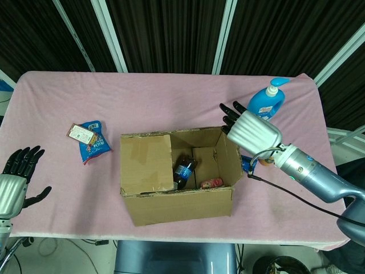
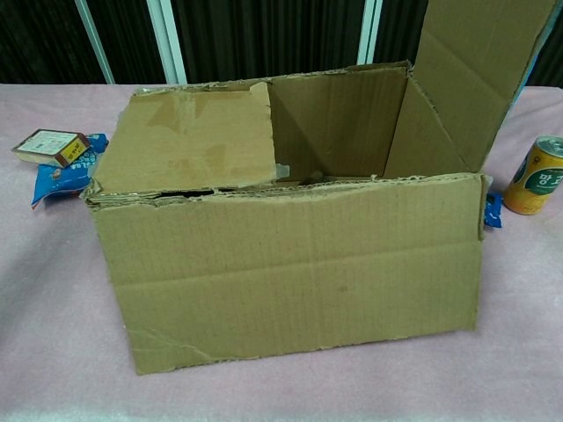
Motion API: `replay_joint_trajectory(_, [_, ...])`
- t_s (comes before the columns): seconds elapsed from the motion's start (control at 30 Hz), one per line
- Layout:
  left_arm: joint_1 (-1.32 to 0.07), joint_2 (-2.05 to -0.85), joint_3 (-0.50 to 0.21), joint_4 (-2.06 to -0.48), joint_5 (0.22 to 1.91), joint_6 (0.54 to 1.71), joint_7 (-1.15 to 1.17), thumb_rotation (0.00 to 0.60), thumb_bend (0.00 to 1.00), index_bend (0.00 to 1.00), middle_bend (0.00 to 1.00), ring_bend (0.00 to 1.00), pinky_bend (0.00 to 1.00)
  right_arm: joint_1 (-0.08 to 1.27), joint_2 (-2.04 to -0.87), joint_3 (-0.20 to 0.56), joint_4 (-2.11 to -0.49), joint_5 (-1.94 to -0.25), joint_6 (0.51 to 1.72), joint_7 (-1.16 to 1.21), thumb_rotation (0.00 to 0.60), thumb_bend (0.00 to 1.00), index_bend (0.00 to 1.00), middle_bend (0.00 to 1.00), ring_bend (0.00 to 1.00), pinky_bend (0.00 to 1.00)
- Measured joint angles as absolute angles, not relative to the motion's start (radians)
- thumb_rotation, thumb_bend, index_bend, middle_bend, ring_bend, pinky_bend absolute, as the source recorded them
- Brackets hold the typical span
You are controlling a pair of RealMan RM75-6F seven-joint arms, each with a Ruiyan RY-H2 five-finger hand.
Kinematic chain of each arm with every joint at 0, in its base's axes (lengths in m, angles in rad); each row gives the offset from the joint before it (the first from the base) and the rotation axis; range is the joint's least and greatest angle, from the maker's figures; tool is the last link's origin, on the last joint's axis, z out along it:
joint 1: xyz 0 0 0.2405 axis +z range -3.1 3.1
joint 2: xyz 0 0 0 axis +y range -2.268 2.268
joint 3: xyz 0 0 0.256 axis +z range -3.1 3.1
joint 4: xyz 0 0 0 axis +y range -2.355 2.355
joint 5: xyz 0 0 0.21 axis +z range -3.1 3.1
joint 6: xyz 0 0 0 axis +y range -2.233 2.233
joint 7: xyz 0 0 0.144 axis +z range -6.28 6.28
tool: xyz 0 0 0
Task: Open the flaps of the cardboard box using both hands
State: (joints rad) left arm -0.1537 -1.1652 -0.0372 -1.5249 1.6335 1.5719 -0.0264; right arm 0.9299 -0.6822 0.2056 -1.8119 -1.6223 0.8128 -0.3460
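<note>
Bench (image 1: 142, 97) has a pink cloth; cardboard box (image 1: 177, 197) sits mid-bench toward the near edge. Clutter around it: blue snack packet (image 1: 94, 144) with a small carton (image 1: 80, 134) lying on it, well apart to the left; blue pump bottle (image 1: 263, 104) far right, standing upright; yellow can (image 2: 537, 175) on the right just beside the box; a small blue item (image 2: 492, 209) touching or nearly touching the box's right wall, can't tell what it is. The bottle and can sit right behind my right robot hand (image 1: 251, 129), crowding that side. Right flap (image 2: 475, 70) is raised and tilted outward to the right; in the chest view it hides most of the bottle. My right robot hand is at the top edge of that flap, drawing it outward, fingers partly curled, gripping nothing. Left flap (image 1: 146, 162) lies flat over the left half of the box opening. Inside the open right half: a dark bottle (image 1: 183, 172) with a blue label, lying tilted, and a small red item (image 1: 210, 183) near the front wall. My left robot hand (image 1: 17, 180) is above the near-left part of the bench, well apart from the box, fingers spread, holding nothing.
</note>
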Motion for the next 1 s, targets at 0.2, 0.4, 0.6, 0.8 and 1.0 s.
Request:
replay_joint_trajectory(0.2, [-0.153,-1.166,-0.037,-1.524,1.634,1.572,-0.023,0.6,0.17,0.0,0.04,0.0,0.07,0.899,-0.659,0.195,-1.799,-1.629,0.828,-0.33,0.6,0.83,0.42,0.34,0.11,0.25])
replay_joint_trajectory(0.4, [-0.153,-1.166,-0.037,-1.523,1.635,1.571,-0.02,0.6,0.17,0.0,0.04,0.0,0.07,0.873,-0.654,0.178,-1.771,-1.641,0.835,-0.32,0.6,0.83,0.42,0.33,0.11,0.25])
replay_joint_trajectory(0.6, [-0.153,-1.168,-0.036,-1.523,1.634,1.569,-0.018,0.6,0.17,0.0,0.04,0.0,0.07,0.847,-0.66,0.164,-1.736,-1.642,0.841,-0.306,0.6,0.83,0.42,0.32,0.1,0.25])
replay_joint_trajectory(0.8, [-0.153,-1.169,-0.035,-1.522,1.634,1.566,-0.013,0.6,0.17,0.0,0.04,0.0,0.07,0.821,-0.684,0.144,-1.707,-1.644,0.846,-0.303,0.6,0.78,0.4,0.32,0.1,0.25])
replay_joint_trajectory(1.0, [-0.153,-1.169,-0.036,-1.52,1.63,1.563,-0.008,0.6,0.17,0.0,0.04,0.0,0.07,0.79,-0.715,0.132,-1.686,-1.636,0.87,-0.3,0.6,0.66,0.27,0.27,0.08,0.25])
